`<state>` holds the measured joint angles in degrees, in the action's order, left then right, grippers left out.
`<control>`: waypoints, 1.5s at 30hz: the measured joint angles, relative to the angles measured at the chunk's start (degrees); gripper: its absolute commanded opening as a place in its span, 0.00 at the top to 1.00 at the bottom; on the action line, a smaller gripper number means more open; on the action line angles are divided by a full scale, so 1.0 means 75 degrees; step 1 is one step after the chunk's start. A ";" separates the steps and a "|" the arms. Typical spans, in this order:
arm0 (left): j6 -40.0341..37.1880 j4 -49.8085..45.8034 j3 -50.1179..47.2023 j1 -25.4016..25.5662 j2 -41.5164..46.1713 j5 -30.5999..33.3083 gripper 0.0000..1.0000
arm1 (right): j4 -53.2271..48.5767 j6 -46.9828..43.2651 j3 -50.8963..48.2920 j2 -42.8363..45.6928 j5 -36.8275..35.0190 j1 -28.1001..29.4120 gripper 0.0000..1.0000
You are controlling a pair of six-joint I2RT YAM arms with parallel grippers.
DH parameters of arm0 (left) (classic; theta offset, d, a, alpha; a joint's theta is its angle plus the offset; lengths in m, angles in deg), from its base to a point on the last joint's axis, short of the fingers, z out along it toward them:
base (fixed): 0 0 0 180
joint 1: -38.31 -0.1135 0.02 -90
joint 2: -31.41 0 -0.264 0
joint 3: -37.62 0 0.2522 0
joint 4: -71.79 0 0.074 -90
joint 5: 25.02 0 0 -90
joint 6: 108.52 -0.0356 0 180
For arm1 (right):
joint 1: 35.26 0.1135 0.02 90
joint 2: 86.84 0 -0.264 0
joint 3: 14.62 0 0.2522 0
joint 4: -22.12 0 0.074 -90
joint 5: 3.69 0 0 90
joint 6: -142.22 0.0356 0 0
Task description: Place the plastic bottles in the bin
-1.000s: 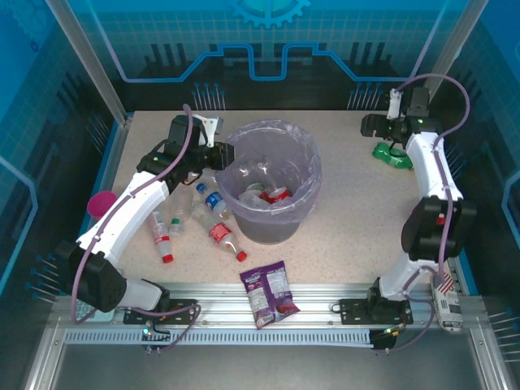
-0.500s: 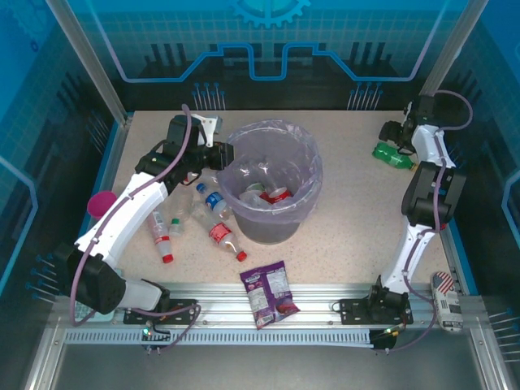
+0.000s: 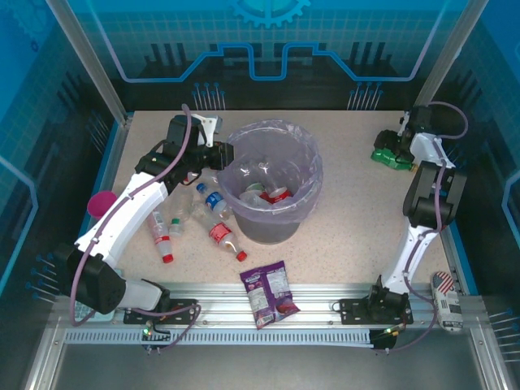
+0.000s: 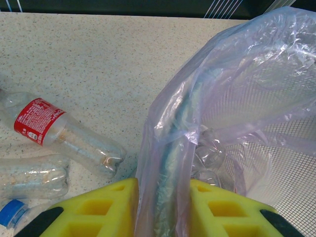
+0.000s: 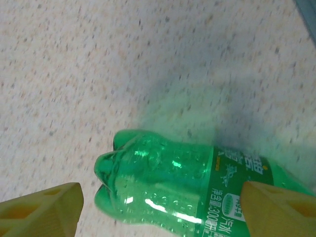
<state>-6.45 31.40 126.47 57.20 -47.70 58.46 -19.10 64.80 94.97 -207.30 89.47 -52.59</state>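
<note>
The grey bin point(image 3: 313, 175) with its lavender bag stands mid-table and holds several bottles, one red-labelled point(image 3: 276, 195). My left gripper point(image 3: 223, 154) is shut on the bin's left rim; in the left wrist view its yellow fingers point(image 4: 98, 212) pinch bag and rim point(image 4: 170, 148). On the table left of the bin lie a blue-labelled bottle point(image 3: 214, 201) and red-labelled bottles point(image 3: 223, 237) point(image 3: 160, 236) point(image 4: 54, 131). At the back right lies the green bottle point(image 3: 392, 159) point(image 5: 168, 182). My right gripper point(image 3: 398, 146) point(image 5: 160, 212) is open, still above it.
A purple snack packet point(image 3: 270, 292) lies at the table's near edge. A pink round object point(image 3: 101, 202) sits off the left side. Blue enclosure walls stand close behind and to the right of the green bottle. A clear bottle point(image 4: 32, 177) lies by my left fingers.
The right arm has folded toward the back right corner and brought its gripper down over the green bottle. The left arm and the bin have not moved.
</note>
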 measured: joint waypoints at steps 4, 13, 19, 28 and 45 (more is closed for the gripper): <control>0.0000 0.0000 0.0000 0.0000 0.0000 0.0000 0.69 | 0.0073 0.0140 -0.1227 0.0895 0.0370 0.0122 0.16; 0.0000 0.0000 0.0000 -0.0006 0.0000 0.0000 0.69 | -0.0667 -0.0149 -0.2812 0.3022 0.0694 0.1507 0.06; -0.0003 -0.0003 0.0000 -0.0009 0.0000 0.0000 0.69 | -0.1530 -0.2168 -0.1856 0.3031 -0.0440 0.1186 0.00; 0.0000 -0.0003 0.0000 -0.0114 0.0000 -0.0035 0.70 | -0.2098 -0.4925 -0.1565 0.1772 -0.1562 0.0880 0.00; 0.0000 0.0000 0.0000 -0.0157 0.0000 -0.0093 0.70 | -0.2486 -0.4811 -0.1626 0.0796 -0.0245 0.1023 0.06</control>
<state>-6.45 31.40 126.47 56.02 -47.70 57.76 -37.75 28.72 82.77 -201.33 87.63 -44.91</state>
